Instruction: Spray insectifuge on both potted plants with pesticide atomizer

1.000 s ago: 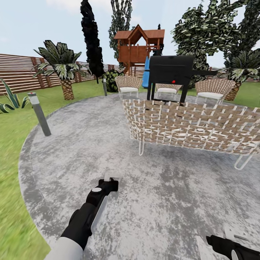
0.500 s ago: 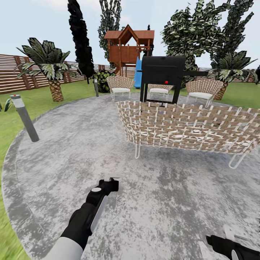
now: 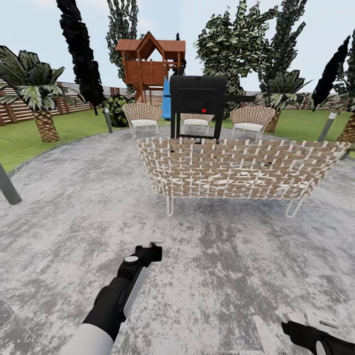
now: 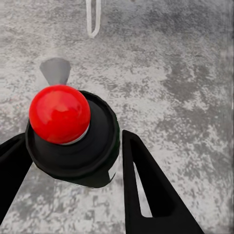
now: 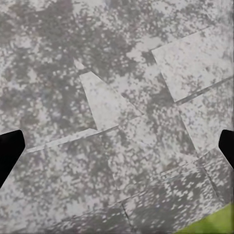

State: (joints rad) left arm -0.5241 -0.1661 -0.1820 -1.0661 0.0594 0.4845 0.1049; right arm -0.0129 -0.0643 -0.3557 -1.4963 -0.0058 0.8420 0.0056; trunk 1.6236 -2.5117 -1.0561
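Left gripper [image 4: 73,161] clenched on dark-bodied pesticide atomizer with red dot [image 4: 68,134], above mottled grey paved patio [image 3: 74,217]. Right gripper [image 5: 117,146] fingers spread, released (over paving). Woven wicker sofa [image 3: 236,167] ahead.

Flat, even daylight under a pale sky washes the patio [image 3: 74,207]; the sofa [image 3: 236,170] casts almost no shadow beneath it. Distant trees [image 3: 236,44] render jagged, and a soft glare marks the red ball [image 4: 59,113].
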